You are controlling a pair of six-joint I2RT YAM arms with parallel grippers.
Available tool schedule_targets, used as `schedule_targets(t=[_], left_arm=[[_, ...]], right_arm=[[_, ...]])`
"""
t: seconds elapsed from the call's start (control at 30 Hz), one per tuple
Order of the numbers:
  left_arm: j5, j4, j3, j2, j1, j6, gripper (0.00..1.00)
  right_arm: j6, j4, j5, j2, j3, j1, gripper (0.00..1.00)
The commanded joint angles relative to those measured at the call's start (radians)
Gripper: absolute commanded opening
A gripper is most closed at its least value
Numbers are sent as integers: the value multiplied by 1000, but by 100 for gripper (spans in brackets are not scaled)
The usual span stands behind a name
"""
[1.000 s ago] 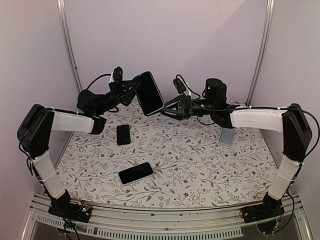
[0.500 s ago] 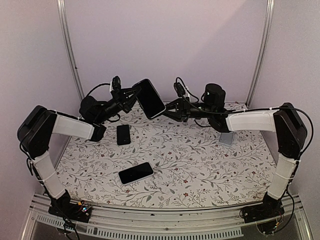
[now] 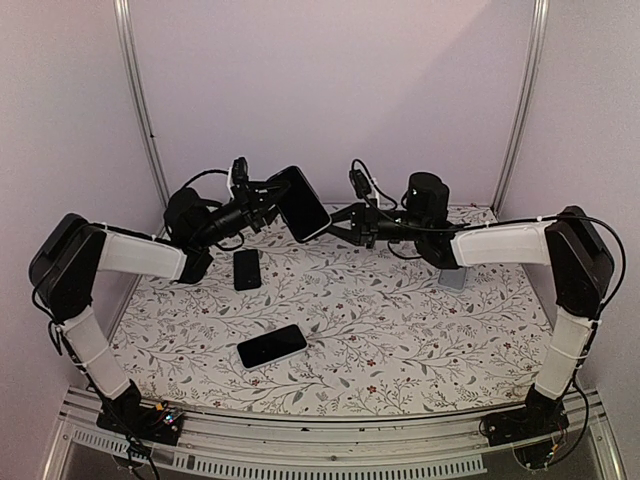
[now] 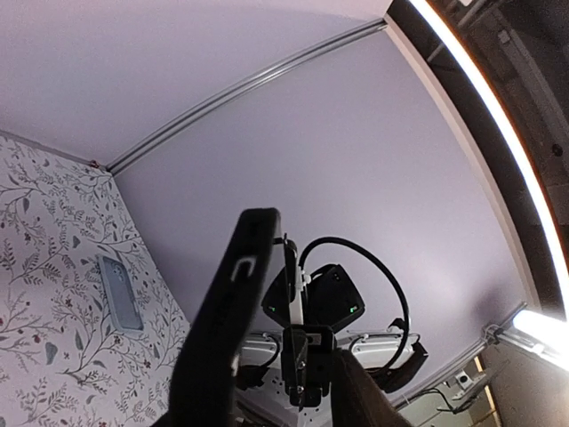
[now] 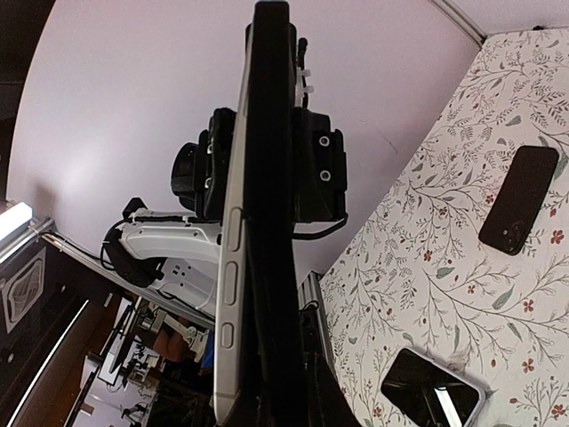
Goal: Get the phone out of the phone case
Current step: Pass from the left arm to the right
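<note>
Your right fingers [image 3: 340, 222] are clamped on the lower right edge of the black rectangular phone [image 3: 298, 203]. Your left fingers [image 3: 260, 195] sit at its opposite long edge; they are opening to let it go. The phone is held aloft over the far side of the floral-print worktop [image 3: 400, 330], between both arms. Its long axis tilts from upper-left to lower-right, screen toward the top camera. Only the right wrist view shows it edge-on, with side buttons [image 5: 228, 271]. The left wrist view shows the rim of the dark phone case [image 4: 222, 338].
</note>
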Motion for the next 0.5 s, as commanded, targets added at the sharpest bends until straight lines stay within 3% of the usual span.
schedule_targets(t=[0.0,0.23,0.37,0.47], left_arm=[[39,-265,19,-88,-51,164,46],[-106,-796,105,-164,-49,446,75],[-171,-996,152,-168,-49,529,80],[-178,-1058,159,-160,-52,549,81]], right_arm=[[-88,-73,109,-49,0,10,0],[-232,-252,226,-95,-1,10,0],[-342,-401,332,-119,18,11,0],[-418,-498,423,-127,41,15,0]])
